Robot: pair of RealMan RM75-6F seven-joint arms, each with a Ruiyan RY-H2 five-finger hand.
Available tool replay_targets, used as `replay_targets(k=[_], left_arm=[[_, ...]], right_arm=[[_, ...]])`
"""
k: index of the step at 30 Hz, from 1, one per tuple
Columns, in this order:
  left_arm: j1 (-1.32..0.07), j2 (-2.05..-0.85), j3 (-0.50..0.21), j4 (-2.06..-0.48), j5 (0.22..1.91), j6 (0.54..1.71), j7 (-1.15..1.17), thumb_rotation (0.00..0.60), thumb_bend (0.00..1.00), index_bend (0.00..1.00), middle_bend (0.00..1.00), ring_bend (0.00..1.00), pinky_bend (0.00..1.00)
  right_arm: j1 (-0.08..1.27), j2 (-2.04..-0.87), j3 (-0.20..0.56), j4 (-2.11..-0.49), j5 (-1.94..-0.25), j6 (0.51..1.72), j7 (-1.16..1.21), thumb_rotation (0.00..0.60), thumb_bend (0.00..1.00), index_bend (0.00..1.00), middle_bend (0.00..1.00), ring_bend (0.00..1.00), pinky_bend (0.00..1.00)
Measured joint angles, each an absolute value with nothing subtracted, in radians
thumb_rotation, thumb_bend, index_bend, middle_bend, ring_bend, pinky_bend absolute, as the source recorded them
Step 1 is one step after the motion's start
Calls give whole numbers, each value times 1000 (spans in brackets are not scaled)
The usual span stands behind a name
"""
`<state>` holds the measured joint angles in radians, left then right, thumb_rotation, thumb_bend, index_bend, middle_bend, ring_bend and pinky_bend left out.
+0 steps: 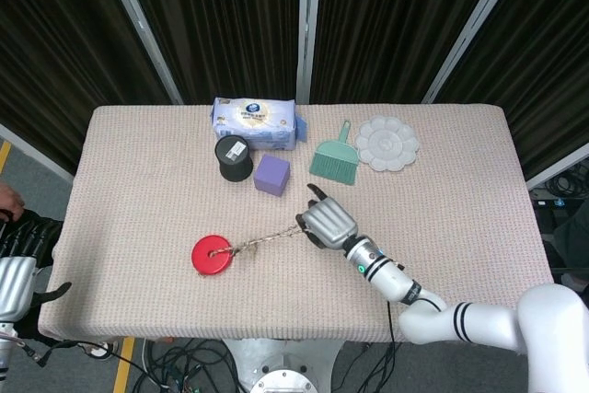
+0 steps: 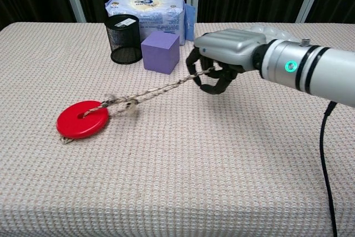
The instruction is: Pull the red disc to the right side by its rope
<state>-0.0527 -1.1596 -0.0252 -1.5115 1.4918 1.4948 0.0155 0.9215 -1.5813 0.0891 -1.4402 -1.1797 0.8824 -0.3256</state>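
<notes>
The red disc (image 1: 212, 254) (image 2: 82, 119) lies flat on the table left of centre. Its braided rope (image 1: 265, 240) (image 2: 152, 94) runs taut from the disc's hole up and to the right. My right hand (image 1: 327, 223) (image 2: 221, 59) grips the rope's far end, lifted a little above the cloth, fingers curled around it. My left hand (image 1: 17, 275) hangs off the table's left edge, low in the head view, holding nothing; how its fingers stand is unclear.
At the back stand a black mesh cup (image 1: 234, 157) (image 2: 123, 38), a purple cube (image 1: 272, 174) (image 2: 161, 50), a tissue pack (image 1: 255, 122), a green brush (image 1: 335, 157) and a white palette (image 1: 386, 143). The beige cloth table (image 1: 460, 227) extends to the right of my hand.
</notes>
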Motion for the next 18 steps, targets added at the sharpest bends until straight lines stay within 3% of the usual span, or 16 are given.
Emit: replay_targets(k=[18], left_arm=[[-71, -1152, -28, -1553, 1493, 1475, 63, 600, 0, 129, 100, 40, 134]], right_arm=[[578, -1243, -51, -1511, -1260, 1122, -101, 600, 439, 1000, 967, 403, 0]])
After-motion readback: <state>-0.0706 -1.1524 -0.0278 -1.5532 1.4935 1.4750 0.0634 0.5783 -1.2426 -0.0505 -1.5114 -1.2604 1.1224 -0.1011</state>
